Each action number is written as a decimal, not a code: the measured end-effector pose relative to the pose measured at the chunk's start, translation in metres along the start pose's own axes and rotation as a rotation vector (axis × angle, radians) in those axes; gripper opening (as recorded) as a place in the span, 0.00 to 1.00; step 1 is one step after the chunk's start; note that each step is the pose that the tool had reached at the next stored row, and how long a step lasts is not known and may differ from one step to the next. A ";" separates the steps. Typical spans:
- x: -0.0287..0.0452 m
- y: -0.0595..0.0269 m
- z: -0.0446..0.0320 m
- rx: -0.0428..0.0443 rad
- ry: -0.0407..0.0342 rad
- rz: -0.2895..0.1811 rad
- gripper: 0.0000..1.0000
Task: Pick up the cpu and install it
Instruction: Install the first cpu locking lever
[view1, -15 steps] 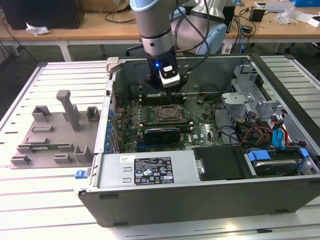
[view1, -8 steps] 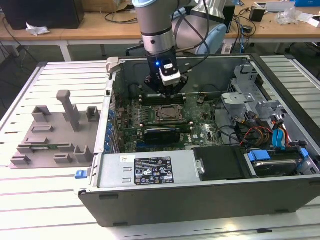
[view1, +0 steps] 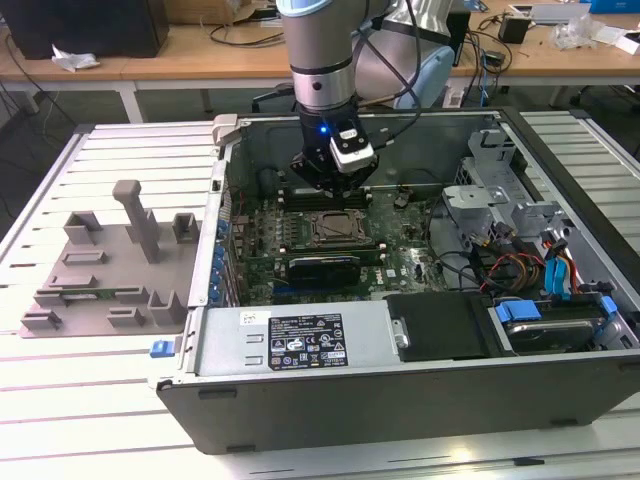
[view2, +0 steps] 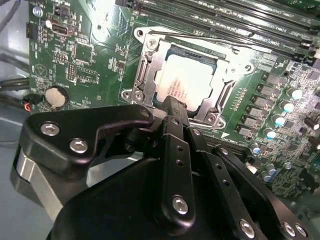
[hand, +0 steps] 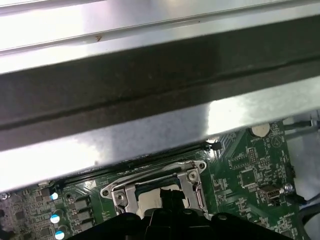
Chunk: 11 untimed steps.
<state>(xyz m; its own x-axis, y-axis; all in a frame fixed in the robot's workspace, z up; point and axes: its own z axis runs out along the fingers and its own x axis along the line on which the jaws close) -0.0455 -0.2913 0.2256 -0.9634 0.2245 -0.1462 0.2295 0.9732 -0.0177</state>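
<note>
Going from the exterior view's left: grey fixture tray (view1: 110, 270) sat on the slatted table (view1: 60, 400), well apart from the action. Next came the open PC case (view1: 400, 400) w/ the PSU (view1: 300, 345) along its near side. In the middle the arm (view1: 318, 60) hung straight down into the case, gripper (view1: 335, 188) just above the socket (view1: 335, 228) on the mobo (view1: 400, 265). On the exterior view's right were the drive cage (view1: 480, 200) and a bundle of cables (view1: 515, 268).

The second wrist view gave the close-up the room view couldn't. The cpu (view2: 187, 82) lay flat inside the socket's metal frame (view2: 142, 75), shiny top up. RAM slots (view2: 225, 20) ran beyond it and a coin cell (view2: 56, 97) sat off to one side. The gripper (view2: 172, 104) tip was right over the cpu's near edge, but touching or not, I couldn't tell. Jaws spread or pressed together? Pressed together.

The first wrist view added the case's metal wall (hand: 150, 135) looming close. Below it was the socket frame again, and a pale sliver of cpu (hand: 150, 200) just beside the dark gripper (hand: 167, 200).
</note>
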 end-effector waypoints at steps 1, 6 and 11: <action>0.0000 0.0000 0.0001 0.0001 -0.0002 -0.001 0.11; -0.0003 0.0001 0.0003 0.0079 0.0327 -0.003 0.11; -0.0004 0.0002 0.0004 0.0061 0.0326 -0.016 0.11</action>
<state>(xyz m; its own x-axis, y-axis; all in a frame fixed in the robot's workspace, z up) -0.0451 -0.2913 0.2252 -0.9709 0.2108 -0.1135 0.2149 0.9763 -0.0258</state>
